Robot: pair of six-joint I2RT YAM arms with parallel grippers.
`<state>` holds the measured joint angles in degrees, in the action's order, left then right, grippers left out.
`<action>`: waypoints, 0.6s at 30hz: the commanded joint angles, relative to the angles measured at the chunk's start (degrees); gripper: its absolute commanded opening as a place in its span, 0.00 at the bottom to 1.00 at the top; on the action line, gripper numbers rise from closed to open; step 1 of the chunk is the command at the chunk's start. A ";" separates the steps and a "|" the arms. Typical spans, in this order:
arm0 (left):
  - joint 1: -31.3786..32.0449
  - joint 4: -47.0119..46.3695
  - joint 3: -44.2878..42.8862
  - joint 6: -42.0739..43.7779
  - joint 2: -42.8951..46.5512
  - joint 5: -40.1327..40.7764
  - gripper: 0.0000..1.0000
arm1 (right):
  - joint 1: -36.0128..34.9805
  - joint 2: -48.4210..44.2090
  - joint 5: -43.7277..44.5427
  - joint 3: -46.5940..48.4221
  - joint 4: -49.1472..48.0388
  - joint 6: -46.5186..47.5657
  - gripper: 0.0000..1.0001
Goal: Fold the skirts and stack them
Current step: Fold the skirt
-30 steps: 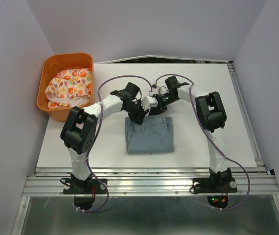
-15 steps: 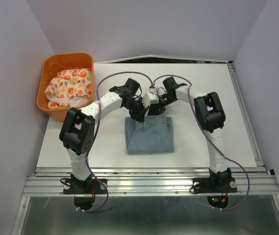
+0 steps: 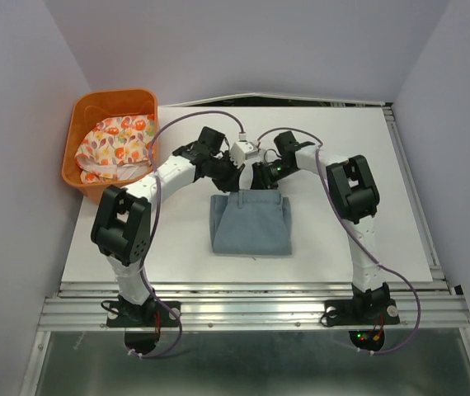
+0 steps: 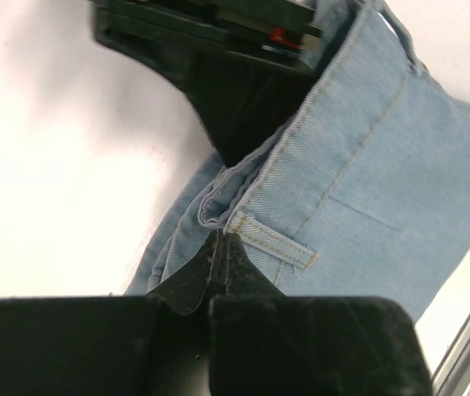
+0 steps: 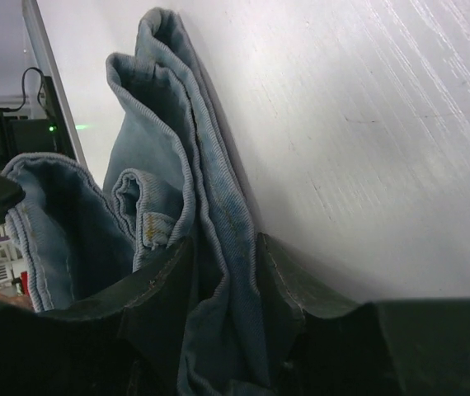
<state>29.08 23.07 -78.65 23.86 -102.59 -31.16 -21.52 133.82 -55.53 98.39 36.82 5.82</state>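
The light blue denim skirt (image 3: pixel 250 224) lies folded in a rectangle at the table's middle. Its far edge is lifted between both grippers. My left gripper (image 3: pixel 232 176) is shut, its tips pinching the denim skirt (image 4: pixel 367 165) at a folded edge beside a belt loop. My left gripper (image 4: pixel 221 239) shows no gap between its fingers. My right gripper (image 3: pixel 259 176) is shut on bunched layers of the denim skirt (image 5: pixel 161 140), which run between the fingers of the right gripper (image 5: pixel 221 247). The floral skirt (image 3: pixel 118 142) lies crumpled in the basket.
The orange plastic basket (image 3: pixel 86 107) stands at the table's far left corner. The white tabletop (image 3: pixel 359 165) stretches right of the skirt to a metal rail. Grey walls close in both sides. The right gripper's black body (image 4: pixel 235 49) sits close ahead of my left fingers.
My left gripper has shut on the skirt's far edge and pulled back toward the far side. The right gripper stayed in place, and the skirt's far edge has spread wider.
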 commanded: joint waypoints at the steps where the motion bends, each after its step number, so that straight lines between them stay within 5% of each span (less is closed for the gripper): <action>1: -0.52 -12.43 3.41 -8.46 2.22 4.08 0.00 | -1.25 0.74 3.49 -1.45 0.10 2.44 0.43; 8: -0.52 -14.98 5.26 -11.38 -6.03 7.16 0.00 | -1.25 1.53 5.60 1.36 0.18 1.74 0.44; 12: -0.52 -15.34 4.65 -12.16 -8.86 8.13 0.00 | -1.25 2.32 7.53 4.87 0.45 0.16 0.55; 18: -0.52 -14.11 3.07 -14.01 -12.20 8.75 0.00 | 0.33 -1.26 31.85 14.72 2.38 -0.11 0.73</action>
<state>28.80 9.43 -74.52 11.03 -112.16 -25.80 -21.76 134.32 -43.16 107.74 38.68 4.73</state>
